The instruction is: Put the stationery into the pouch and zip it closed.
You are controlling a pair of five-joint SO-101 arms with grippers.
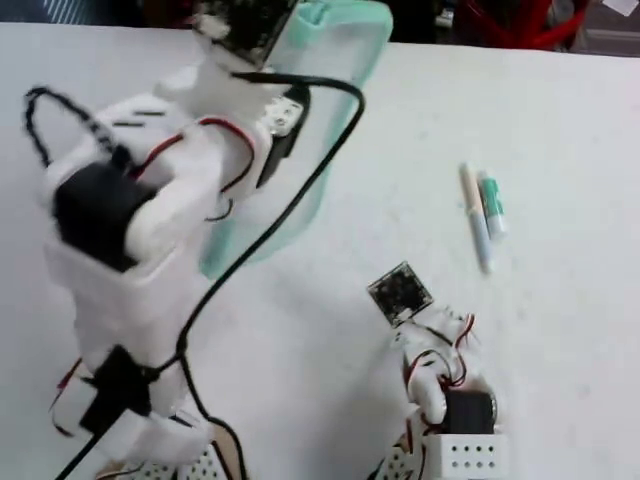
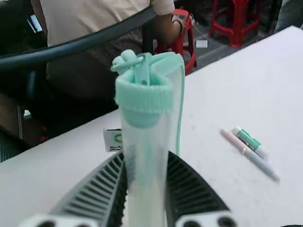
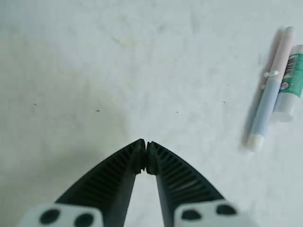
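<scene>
Right gripper (image 3: 144, 152): I read the fingertips as pressed together with nothing between them, aimed at bare table (image 3: 94, 66). Left gripper (image 2: 147, 160): clamped on one end of the mint pouch (image 2: 149, 90), with the zipper pull (image 2: 130, 61) at the same end as the fingers. The stationery, a pastel pen (image 3: 269, 94) and a green-labelled marker (image 3: 289, 75), lies touching side by side on the table, well apart from the pouch on its right-arm side. Their long axes run roughly parallel to the line the right fingers point along, offset to one side of it. I judge the right arm nearer. It needs a sideways shift, a widened claw and a grip across the barrels.
</scene>
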